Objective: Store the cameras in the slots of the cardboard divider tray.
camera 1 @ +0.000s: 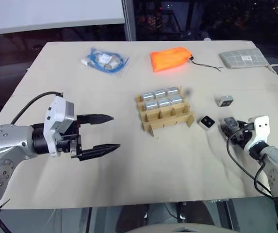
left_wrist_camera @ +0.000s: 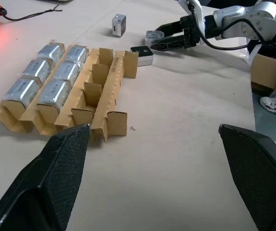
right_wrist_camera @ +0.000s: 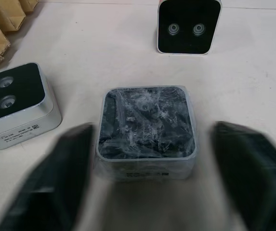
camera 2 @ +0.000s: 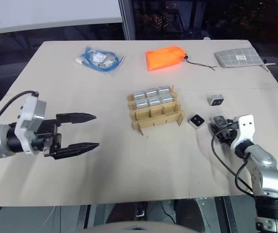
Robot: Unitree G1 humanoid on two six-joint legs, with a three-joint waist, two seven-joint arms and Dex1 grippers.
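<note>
Jaws of the left gripper (camera 1: 110,132) stand wide and empty, well left of the cardboard divider tray (camera 1: 165,116), whose two far rows hold six cameras. The right gripper (right_wrist_camera: 145,144) straddles a film-wrapped camera (right_wrist_camera: 146,122) without touching it; centre it, then close evenly. Its wrist view shows the crinkled wrap; the head views show the tray's free near row.

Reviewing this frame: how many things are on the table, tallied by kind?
Cameras in the cardboard divider tray: 6
Loose cameras: 3
Cardboard divider tray: 1
Orange pouch: 1
Grey gridded pad: 1
Bagged blue cable: 1
Total: 13
</note>
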